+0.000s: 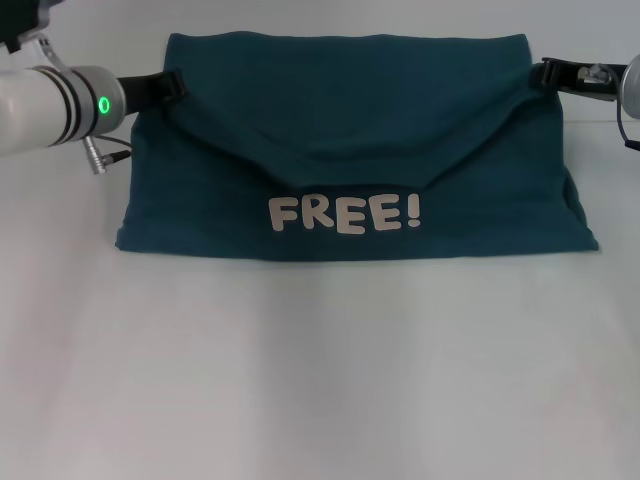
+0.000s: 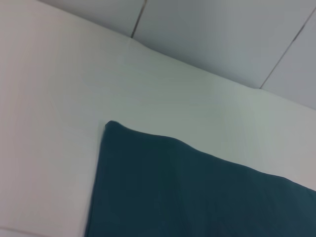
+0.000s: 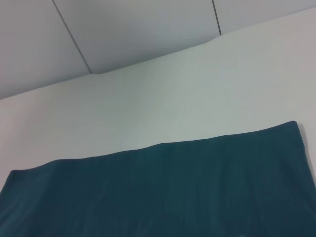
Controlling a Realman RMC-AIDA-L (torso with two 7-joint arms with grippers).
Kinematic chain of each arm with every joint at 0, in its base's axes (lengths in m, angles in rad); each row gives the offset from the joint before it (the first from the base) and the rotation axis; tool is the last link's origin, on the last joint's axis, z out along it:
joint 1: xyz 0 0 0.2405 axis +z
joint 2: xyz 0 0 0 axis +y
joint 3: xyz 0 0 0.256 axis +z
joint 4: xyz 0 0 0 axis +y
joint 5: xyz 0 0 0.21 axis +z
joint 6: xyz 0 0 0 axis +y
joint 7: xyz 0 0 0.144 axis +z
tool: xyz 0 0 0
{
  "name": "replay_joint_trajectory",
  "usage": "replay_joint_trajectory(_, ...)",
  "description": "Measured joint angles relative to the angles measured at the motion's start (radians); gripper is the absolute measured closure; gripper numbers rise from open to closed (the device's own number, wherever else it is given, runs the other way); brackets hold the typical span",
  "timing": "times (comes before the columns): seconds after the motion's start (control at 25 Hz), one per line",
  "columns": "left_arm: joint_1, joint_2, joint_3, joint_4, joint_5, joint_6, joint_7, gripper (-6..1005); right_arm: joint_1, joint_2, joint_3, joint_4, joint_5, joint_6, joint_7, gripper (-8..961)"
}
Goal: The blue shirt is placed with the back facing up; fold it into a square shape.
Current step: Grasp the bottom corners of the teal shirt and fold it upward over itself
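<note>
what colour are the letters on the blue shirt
Cream, spelling "FREE!" across the blue shirt; clearest in the head view.

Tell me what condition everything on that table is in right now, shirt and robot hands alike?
blue shirt: folded over once, cream "FREE!" print facing up near the front edge, upper layer sagging in the middle.
left gripper: at the shirt's far left corner, touching the cloth.
right gripper: at the shirt's far right corner, touching the cloth.
table: white, the shirt lying on its far half.
</note>
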Motion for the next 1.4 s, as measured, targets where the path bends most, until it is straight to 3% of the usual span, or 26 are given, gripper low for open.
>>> replay_joint_trajectory(0.56, -0.019, -0.01, 0.033, -0.002, 0.004, -0.05, 0.001, 993, 0.0, -0.001, 0.002, -0.001, 0.01, 0.021, 0.0, 914)
replay_joint_trajectory(0.88, -0.015, -0.009, 0.118, -0.021, 0.006, -0.086, 0.014, 992, -0.005, -0.001, 0.001, 0.002, 0.008, -0.002, 0.002, 913)
replay_joint_trajectory(1.04, -0.003, -0.002, 0.112, -0.023, 0.001, -0.086, 0.008, 906, -0.016, -0.011, 0.001, 0.006, 0.008, -0.022, 0.006, 913)
replay_joint_trajectory(1.28, 0.05, -0.016, 0.107, 0.039, -0.002, -0.058, -0.028, 693, -0.045, -0.04, 0.011, 0.006, 0.01, -0.076, 0.056, 785)
replay_joint_trajectory(1.4, 0.1, -0.037, 0.106, 0.117, -0.023, 0.008, -0.037, 605, -0.085, -0.059, 0.014, -0.031, 0.037, -0.173, 0.082, 554)
